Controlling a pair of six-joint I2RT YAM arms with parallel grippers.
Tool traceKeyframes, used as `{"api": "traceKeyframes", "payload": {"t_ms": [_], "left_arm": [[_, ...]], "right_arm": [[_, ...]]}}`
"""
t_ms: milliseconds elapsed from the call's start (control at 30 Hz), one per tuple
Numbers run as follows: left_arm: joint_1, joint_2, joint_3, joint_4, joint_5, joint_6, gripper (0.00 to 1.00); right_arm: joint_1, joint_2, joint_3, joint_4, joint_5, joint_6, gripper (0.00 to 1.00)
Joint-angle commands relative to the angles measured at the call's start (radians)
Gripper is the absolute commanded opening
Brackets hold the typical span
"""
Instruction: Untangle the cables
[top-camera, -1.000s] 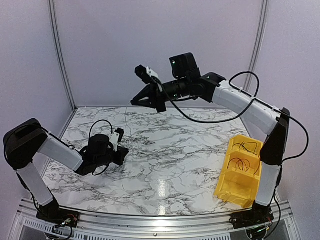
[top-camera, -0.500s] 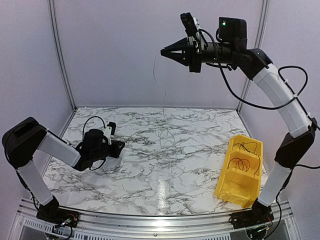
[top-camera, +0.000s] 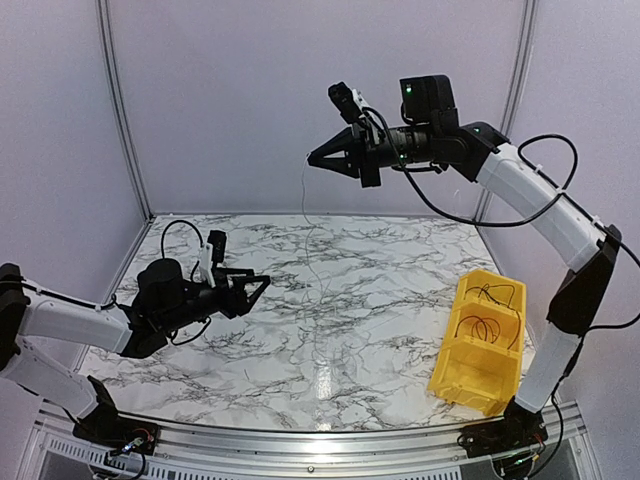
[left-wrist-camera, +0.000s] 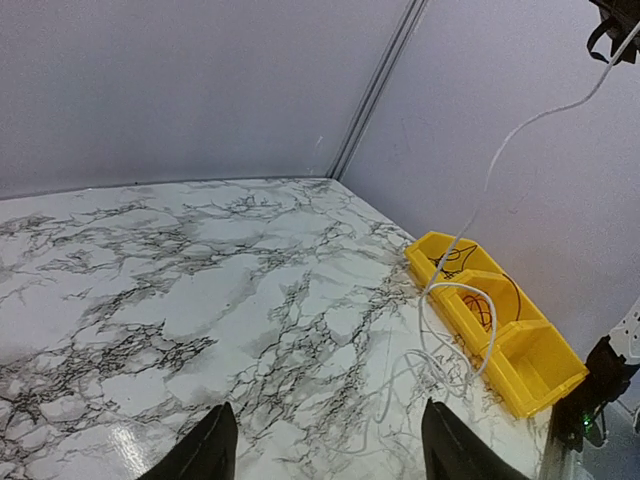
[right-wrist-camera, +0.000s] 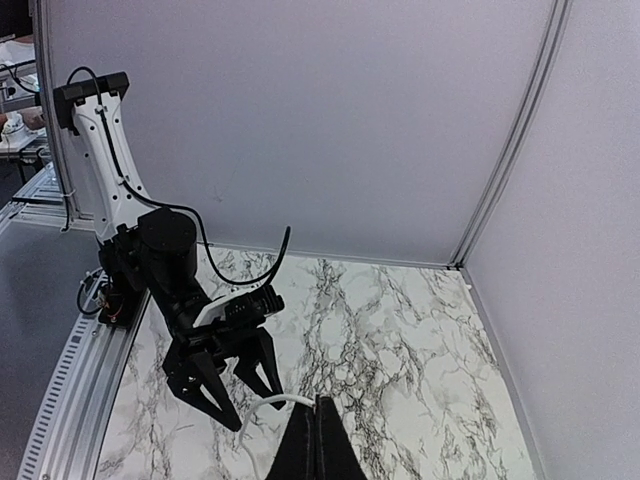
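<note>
The right end effector (top-camera: 312, 160), raised high over the far side of the marble tabletop (top-camera: 400, 300), is clenched on a whitish cable (top-camera: 304, 195). The cable hangs from it down to loose loops lying mid-tabletop. The left end effector (top-camera: 260, 287) hovers low at the left, released and empty. At the right edge a yellow bin (top-camera: 470, 385) holds black cables (top-camera: 483, 328) in two of its three compartments, so most of the sorting looks done. The whitish cable's loops are not yet drawn out or binned.
</note>
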Motion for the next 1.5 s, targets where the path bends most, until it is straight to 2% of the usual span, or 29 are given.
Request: {"api": "traceKeyframes", "payload": {"t_ms": [0, 433, 600, 767, 900, 1000, 1067, 1233, 1467], "left_arm": [[-0.014, 0.022, 0.033, 0.036, 0.064, -0.101, 0.66], [-0.059, 0.237, 0.189, 0.04, 0.168, -0.191, 0.64], [-0.065, 0.265, 0.203, 0.045, 0.138, -0.226, 0.63], [-0.066, 0.296, 0.194, 0.044, 0.064, -0.267, 0.55], [-0.065, 0.24, 0.143, 0.004, -0.025, -0.275, 0.53], [-0.064, 0.17, 0.13, -0.154, -0.154, -0.269, 0.55], [-0.064, 0.134, 0.132, -0.266, -0.222, -0.269, 0.57], [-0.062, 0.083, 0.111, -0.362, -0.309, -0.296, 0.59], [-0.063, 0.071, 0.061, -0.377, -0.343, -0.374, 0.6]], "right_arm": [[-0.005, -0.001, 0.001, 0.058, -0.009, 0.026, 0.0], [0.004, 0.019, -0.026, 0.081, -0.003, 0.033, 0.0], [0.007, 0.017, -0.045, 0.088, -0.003, 0.033, 0.0], [0.012, 0.009, -0.072, 0.09, 0.008, 0.017, 0.0], [0.008, -0.02, -0.24, 0.139, 0.099, -0.036, 0.01], [-0.006, -0.016, -0.374, 0.194, 0.199, -0.038, 0.22], [-0.005, 0.015, -0.418, 0.192, 0.231, -0.038, 0.29], [0.002, 0.195, -0.376, 0.076, 0.253, -0.025, 0.34], [0.054, 0.459, -0.156, -0.077, 0.218, 0.018, 0.43]]}}
